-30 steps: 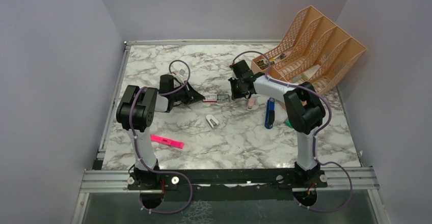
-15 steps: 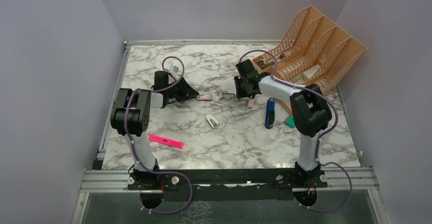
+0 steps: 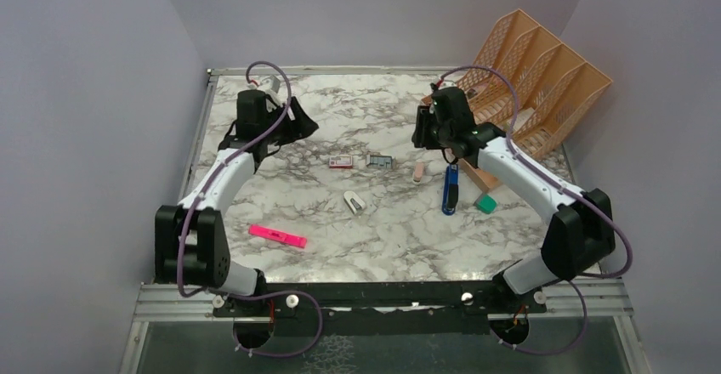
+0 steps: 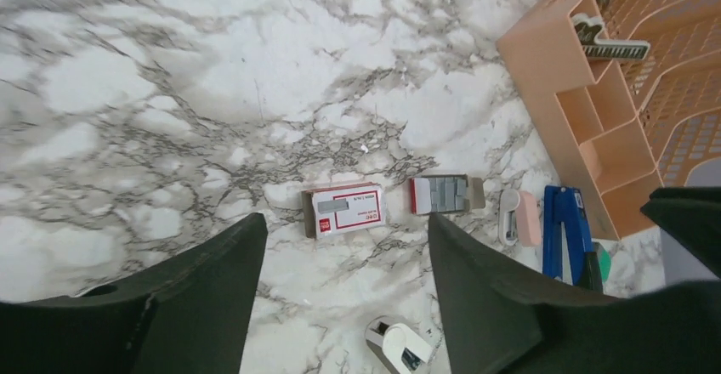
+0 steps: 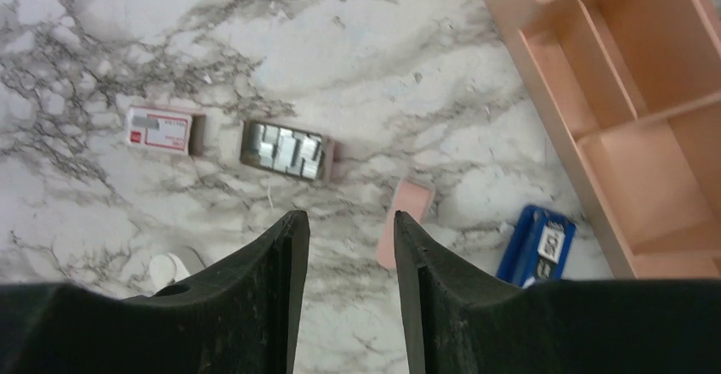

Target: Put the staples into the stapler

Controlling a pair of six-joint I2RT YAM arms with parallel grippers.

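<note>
Staples (image 5: pixel 285 150) near illegibly labelled box (image 4: pixel 344 210); left claw (image 4: pixel 344 223) and right claw (image 5: pixel 349 218) gape empty.

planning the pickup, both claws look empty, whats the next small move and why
Probably move the right claw further right, toward the blue stapler. That claw is open and empty, and the stapler lies on that arm's side.
</note>
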